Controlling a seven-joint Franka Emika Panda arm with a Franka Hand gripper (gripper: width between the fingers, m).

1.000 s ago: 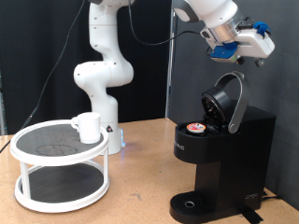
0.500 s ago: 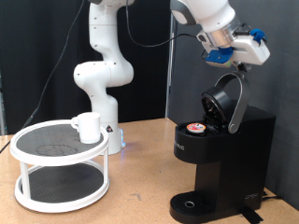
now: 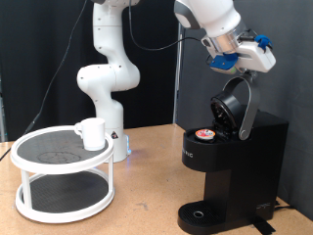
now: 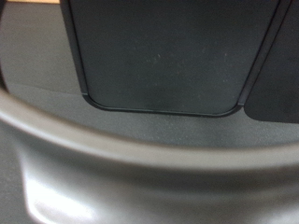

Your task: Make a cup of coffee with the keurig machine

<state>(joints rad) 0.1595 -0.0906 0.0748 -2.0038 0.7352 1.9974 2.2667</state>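
Note:
The black keurig machine [image 3: 235,162] stands at the exterior view's right. Its silver-trimmed lid [image 3: 238,106] is swung up and open. A small white pod with a reddish top [image 3: 203,134] sits in the brew chamber. My gripper [image 3: 242,61] is closed at the top edge of the raised lid, and nothing shows between its fingers. The wrist view is filled by the machine's black surface [image 4: 168,56] and the lid's silver rim [image 4: 112,149]; no fingers show there. The white mug [image 3: 92,133] stands on the round stand at the left, far from the gripper.
The mug's two-tier round white stand [image 3: 49,180] sits at the exterior view's lower left. The arm's white base [image 3: 106,78] rises behind it. The machine's round drip tray [image 3: 202,214] holds nothing. A brown tabletop [image 3: 147,201] lies between stand and machine.
My gripper has moved towards the exterior view's left and slightly down, closer to the top of the open lid. Lid, pod and mug have not moved.

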